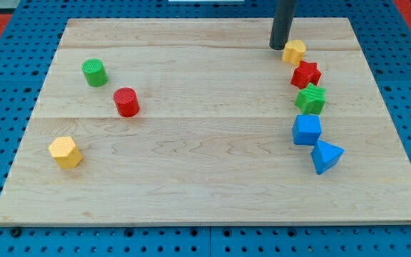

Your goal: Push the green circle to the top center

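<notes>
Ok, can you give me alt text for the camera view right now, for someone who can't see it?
My tip rests near the wooden board's top right beside the yellow block, far from the green circle at upper left. A red cylinder and yellow hexagon lie left; a red star, green star, blue cube and blue triangle run down the right.

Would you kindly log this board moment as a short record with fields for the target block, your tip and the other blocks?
target: green circle, upper left of the board
my tip, near the view's top right, just left of the yellow block, far from the target
near target: red cylinder, apart, lower right of it
lower left: yellow hexagon
right column, downward: red star, green star, blue cube, blue triangle
surface: wooden board
</notes>
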`<state>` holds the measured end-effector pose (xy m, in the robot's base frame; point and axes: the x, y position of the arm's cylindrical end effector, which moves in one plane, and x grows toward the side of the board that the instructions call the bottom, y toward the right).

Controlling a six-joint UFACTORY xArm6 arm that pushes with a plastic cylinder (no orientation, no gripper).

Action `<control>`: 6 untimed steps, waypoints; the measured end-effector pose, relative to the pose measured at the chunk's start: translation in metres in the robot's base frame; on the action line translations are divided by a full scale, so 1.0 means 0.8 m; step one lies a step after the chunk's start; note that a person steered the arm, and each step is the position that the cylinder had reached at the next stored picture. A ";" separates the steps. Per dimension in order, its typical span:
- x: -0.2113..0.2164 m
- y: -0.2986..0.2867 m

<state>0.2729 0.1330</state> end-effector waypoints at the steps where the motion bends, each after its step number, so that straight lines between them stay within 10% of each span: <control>1: -0.004 -0.036; 6: 0.122 -0.408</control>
<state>0.3701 -0.1933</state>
